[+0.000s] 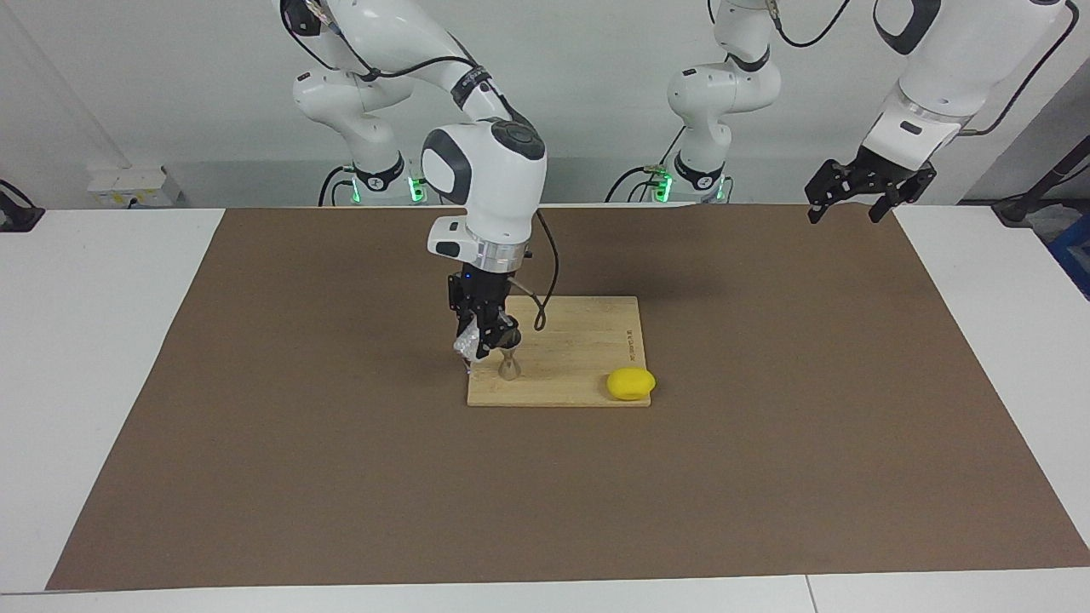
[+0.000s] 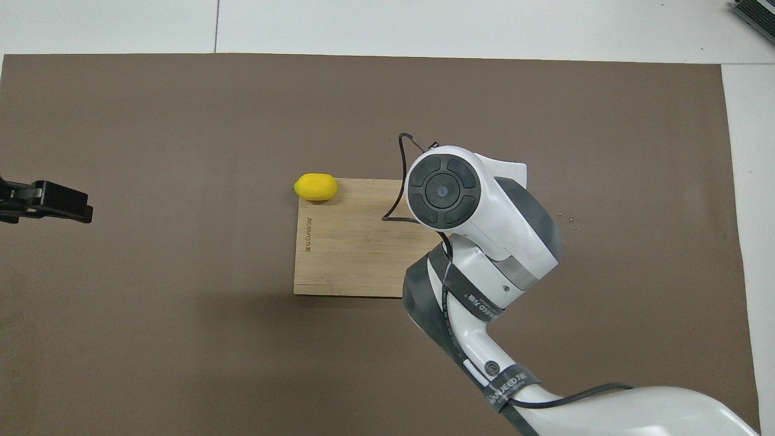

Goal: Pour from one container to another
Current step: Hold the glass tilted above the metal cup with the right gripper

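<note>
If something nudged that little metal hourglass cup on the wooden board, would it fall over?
Probably, fairly easily. The jigger stands upright on the cutting board, with a narrow waist and small foot, so it looks tippy. Once down, its round cones would likely roll in a curve.

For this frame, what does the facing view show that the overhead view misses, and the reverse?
Only the facing view shows the right hand low over the cutting board, holding the tilted glass cup beside the jigger standing on the board. It also shows the whole left hand, raised and waiting over the brown mat at its own end.

Only the overhead view shows the right arm's upper casing from straight above, where it hides cup and jigger.

Both show the board, the mat and the lemon at the board's corner farther from the robots.
</note>
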Available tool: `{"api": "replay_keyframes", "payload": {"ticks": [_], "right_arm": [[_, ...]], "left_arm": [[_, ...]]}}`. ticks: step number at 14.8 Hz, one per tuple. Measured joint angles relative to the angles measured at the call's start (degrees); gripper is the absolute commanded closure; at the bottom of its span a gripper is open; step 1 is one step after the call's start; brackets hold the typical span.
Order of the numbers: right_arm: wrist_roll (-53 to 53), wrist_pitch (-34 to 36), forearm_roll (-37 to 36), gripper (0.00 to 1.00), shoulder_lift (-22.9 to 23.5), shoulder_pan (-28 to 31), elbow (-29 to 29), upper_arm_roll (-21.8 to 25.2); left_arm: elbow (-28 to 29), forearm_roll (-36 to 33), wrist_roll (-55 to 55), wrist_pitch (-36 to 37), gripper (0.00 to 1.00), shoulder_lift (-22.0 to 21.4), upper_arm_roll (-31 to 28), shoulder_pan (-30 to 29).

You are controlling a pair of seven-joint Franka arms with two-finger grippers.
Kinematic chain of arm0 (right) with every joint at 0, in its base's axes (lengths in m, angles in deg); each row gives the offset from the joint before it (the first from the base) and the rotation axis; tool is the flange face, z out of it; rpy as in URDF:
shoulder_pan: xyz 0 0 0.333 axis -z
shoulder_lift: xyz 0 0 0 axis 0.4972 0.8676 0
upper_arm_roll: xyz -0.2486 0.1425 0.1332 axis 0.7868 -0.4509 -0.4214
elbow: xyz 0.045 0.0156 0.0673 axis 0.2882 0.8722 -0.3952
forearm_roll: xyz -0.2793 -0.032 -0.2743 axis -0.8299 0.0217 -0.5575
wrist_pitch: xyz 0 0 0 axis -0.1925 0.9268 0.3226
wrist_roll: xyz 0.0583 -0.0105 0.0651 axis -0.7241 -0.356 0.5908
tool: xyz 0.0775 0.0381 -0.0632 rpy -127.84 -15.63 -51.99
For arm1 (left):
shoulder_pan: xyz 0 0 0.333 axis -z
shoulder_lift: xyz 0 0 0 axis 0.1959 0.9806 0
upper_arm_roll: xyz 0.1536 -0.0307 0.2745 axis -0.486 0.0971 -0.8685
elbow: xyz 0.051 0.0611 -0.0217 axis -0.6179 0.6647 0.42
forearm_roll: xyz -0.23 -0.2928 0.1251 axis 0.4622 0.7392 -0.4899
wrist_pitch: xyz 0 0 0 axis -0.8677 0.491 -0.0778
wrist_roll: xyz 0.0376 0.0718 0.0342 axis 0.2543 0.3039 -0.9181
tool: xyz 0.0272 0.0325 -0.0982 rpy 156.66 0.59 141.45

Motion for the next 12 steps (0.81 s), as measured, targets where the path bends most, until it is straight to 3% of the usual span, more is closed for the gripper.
{"api": "replay_keyframes", "payload": {"ticks": [12], "right_arm": [[0.0,-0.3,1.4,1.0,0.0,0.0,-0.1,0.0]], "left_arm": [[0.2,0.3,0.2,0.0,0.0,0.0,-0.6,3.1]]}}
